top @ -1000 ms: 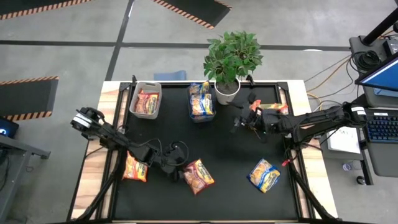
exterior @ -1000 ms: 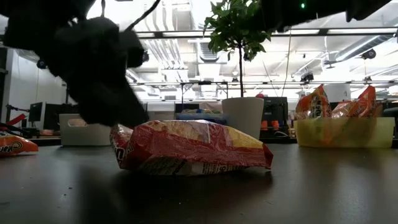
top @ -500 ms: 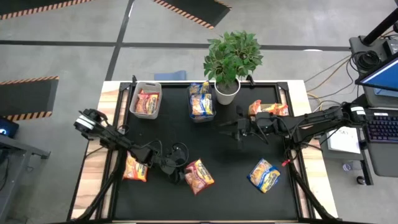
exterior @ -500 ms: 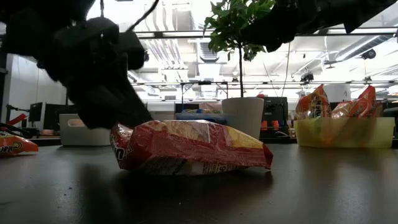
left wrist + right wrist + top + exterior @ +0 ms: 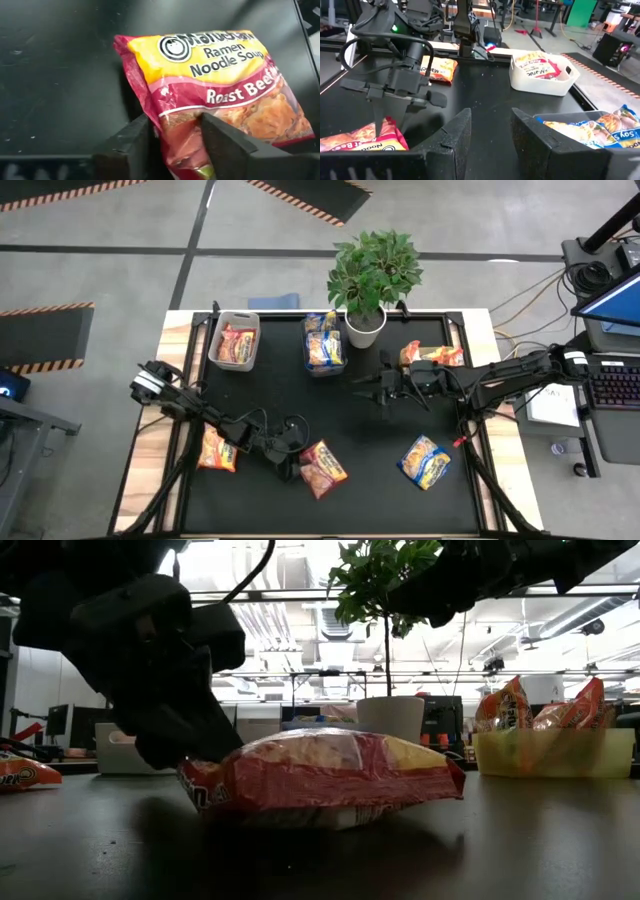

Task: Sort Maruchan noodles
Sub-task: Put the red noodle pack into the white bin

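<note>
A red Maruchan packet (image 5: 323,468) lies near the table's front middle; it also shows in the left wrist view (image 5: 215,95) and the low view (image 5: 325,775). My left gripper (image 5: 297,458) is shut on its left end. My right gripper (image 5: 373,385) is open and empty above the table's middle, left of the green bin (image 5: 432,356). An orange packet (image 5: 217,450) lies flat at the front left. A blue-and-yellow packet (image 5: 425,461) lies flat at the front right. My left gripper pinches the red packet's short left end (image 5: 181,131) between its two fingers (image 5: 134,141). The fingers come slanting down from the table's left. The packet's underside rests on the table and its right end (image 5: 450,780) is raised a little.
A pale bin (image 5: 234,340) with red packets stands at the far left. A dark bin (image 5: 325,346) holds blue-and-yellow packets. The green bin holds orange packets. A potted plant (image 5: 372,275) stands at the far middle. Bare black mat (image 5: 370,440) lies between the arms.
My right gripper has gone from the green bin toward the table's left, then kept still. My left gripper has gone down and toward the red packet's left end. The packet has turned a little and shifted toward the right, its right end rising.
</note>
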{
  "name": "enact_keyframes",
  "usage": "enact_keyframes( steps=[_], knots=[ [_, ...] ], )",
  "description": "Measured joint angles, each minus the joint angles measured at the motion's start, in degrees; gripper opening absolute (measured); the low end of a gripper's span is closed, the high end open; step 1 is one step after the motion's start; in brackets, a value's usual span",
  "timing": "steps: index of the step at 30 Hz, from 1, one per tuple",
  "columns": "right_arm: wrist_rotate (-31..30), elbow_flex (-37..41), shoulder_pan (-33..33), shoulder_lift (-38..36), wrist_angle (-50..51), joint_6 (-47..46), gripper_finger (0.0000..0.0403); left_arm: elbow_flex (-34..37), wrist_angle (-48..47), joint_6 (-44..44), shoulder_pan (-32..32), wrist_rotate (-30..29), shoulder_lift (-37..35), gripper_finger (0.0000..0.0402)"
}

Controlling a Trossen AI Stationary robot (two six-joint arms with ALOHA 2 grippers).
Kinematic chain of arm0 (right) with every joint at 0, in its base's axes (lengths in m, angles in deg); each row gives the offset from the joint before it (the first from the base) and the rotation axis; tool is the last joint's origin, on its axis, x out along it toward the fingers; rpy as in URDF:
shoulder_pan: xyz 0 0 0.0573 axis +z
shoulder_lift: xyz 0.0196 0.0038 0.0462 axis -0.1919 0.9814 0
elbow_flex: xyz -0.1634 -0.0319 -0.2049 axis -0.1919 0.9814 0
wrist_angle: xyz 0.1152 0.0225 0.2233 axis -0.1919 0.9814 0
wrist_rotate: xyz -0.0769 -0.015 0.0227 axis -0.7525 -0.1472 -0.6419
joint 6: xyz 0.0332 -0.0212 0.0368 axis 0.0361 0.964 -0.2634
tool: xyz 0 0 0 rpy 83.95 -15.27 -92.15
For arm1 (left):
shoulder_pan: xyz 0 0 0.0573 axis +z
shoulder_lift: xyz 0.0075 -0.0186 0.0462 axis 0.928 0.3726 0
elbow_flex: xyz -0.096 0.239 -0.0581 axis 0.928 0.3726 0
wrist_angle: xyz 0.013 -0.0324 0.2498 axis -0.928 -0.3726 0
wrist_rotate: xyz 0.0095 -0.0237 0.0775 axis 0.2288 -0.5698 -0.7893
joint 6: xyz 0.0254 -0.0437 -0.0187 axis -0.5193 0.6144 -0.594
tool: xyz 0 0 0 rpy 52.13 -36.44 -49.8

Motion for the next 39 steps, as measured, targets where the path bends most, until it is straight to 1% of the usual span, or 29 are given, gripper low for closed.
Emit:
enact_keyframes(
  steps=[3, 6, 7, 8, 12, 15, 22, 28, 33, 39],
  knots=[
    [0.00, 0.00, 0.00, 0.00, -0.03, -0.44, 0.0127, 0.00, 0.02, -1.44, -0.01, 0.51, -0.02, 0.0105],
    [0.00, 0.01, 0.00, 0.00, -0.03, -1.39, 0.0127, -0.02, -0.08, -3.39, 0.00, 0.54, -0.24, 0.0035],
    [0.00, 0.06, 0.00, 0.00, -0.05, -1.41, 0.0127, -0.02, -0.27, -4.03, 0.00, 0.53, -0.41, 0.0019],
    [0.00, 0.14, 0.00, 0.00, -0.03, -1.46, 0.0127, -0.01, -0.48, -4.50, 0.00, 0.54, -0.65, 0.0011],
    [0.00, 0.15, 0.02, 0.00, -0.03, -2.17, 0.0127, 0.00, -2.60, -6.33, 0.00, 0.28, -2.43, 0.0011],
    [-0.01, 0.17, 0.00, 0.00, -0.06, -2.21, 0.0127, 0.00, -6.88, -6.57, 0.00, -0.19, -4.61, 0.0004],
    [0.00, 0.17, 0.00, 0.00, -0.06, -2.67, 0.0127, 0.00, -19.79, -7.83, 0.00, -8.49, -12.54, 0.0002],
    [0.00, 0.17, 0.02, 0.00, -0.14, -3.48, 0.0127, 0.00, -27.86, -10.88, 0.00, -14.26, -20.78, 0.0001],
    [0.00, 0.22, 0.02, 0.00, -0.46, -3.50, 0.0127, 0.00, -30.47, -13.65, 0.00, -17.12, -25.22, 0.0001],
    [0.00, 0.22, 0.00, 0.00, -0.49, -4.83, 0.0127, 0.00, -30.42, -14.86, 0.02, -17.82, -25.83, 0.0000]
  ],
)
